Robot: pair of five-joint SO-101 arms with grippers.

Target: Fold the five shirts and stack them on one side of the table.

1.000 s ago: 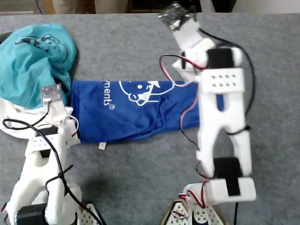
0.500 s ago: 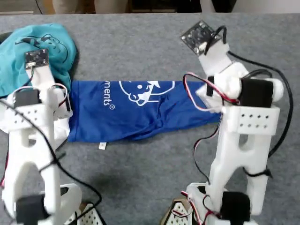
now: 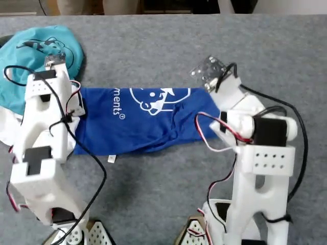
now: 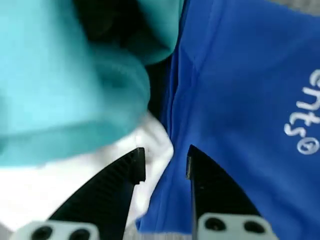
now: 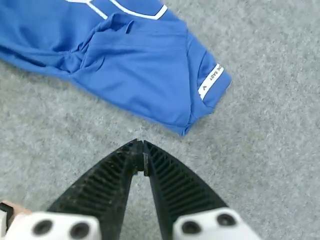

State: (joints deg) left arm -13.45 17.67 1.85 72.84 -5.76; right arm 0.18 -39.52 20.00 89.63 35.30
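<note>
The blue shirt (image 3: 143, 120) lies folded into a long band across the middle of the table (image 3: 153, 46), its white print facing up. One end of it is a sleeve (image 5: 202, 85) with a small white tag (image 5: 210, 81) on its hem, and that end points toward my right arm. The other end runs up against the pile on my left side. In that pile, a teal shirt (image 3: 36, 56) sits bunched at the far left corner. It rests on a white shirt (image 3: 7, 130) that spreads out flat beneath it and reaches the table's left edge.

My left gripper (image 4: 164, 162) hangs right over the line where the white shirt meets the edge of the blue shirt. Its fingers are parted a little. One finger (image 4: 135, 162) is above the white cloth and the other is above the blue. I hold nothing in it, and I cannot tell whether the tips touch the fabric.

My right gripper (image 5: 141, 150) is clenched, its ribbed fingers pressed together with nothing between them. It hovers above bare grey table near the sleeve end of the blue shirt, clear of the cloth.
</note>
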